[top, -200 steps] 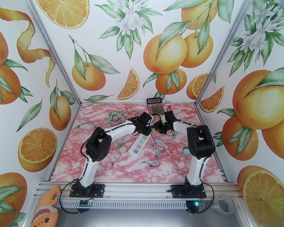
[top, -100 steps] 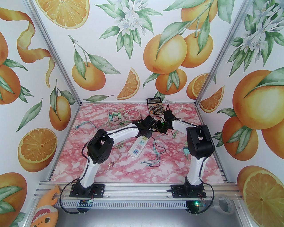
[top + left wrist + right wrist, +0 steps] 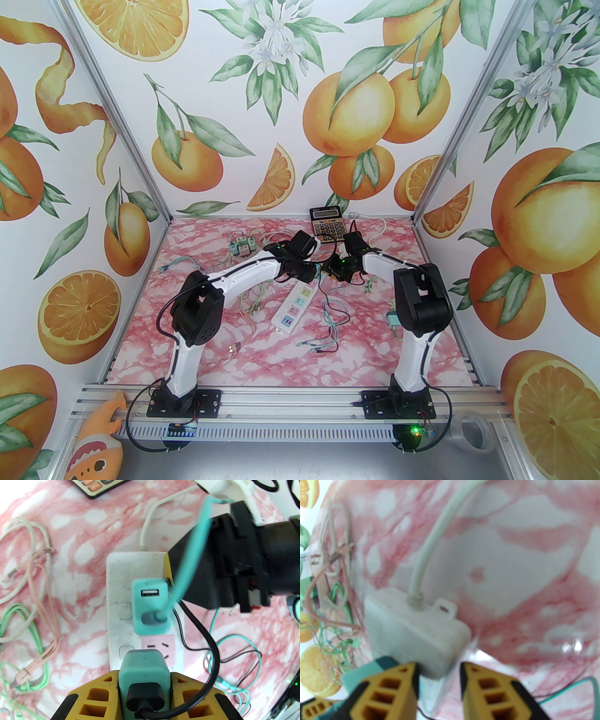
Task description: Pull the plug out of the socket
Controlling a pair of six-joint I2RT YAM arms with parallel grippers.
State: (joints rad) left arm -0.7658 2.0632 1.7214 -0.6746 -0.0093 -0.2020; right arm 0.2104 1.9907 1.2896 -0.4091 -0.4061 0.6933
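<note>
The white socket strip lies mid-table. In the left wrist view my left gripper is shut on a teal plug with a black cable, held just above the strip's bare pink socket. A second teal plug with a USB port and a teal cord sits in the strip further along. My right gripper is shut on the strip's cable end, and its black and yellow finger touches the strip's side. The left gripper hangs over the strip's far end.
A calculator lies at the back, close behind both wrists. Loose teal, pink, green and white cables trail left and right of the strip. Small teal adapters sit at the back left and another by the right arm.
The left arm swung right towards the right gripper, then came back left and rose with the teal plug. The right arm stayed almost still on the strip.
</note>
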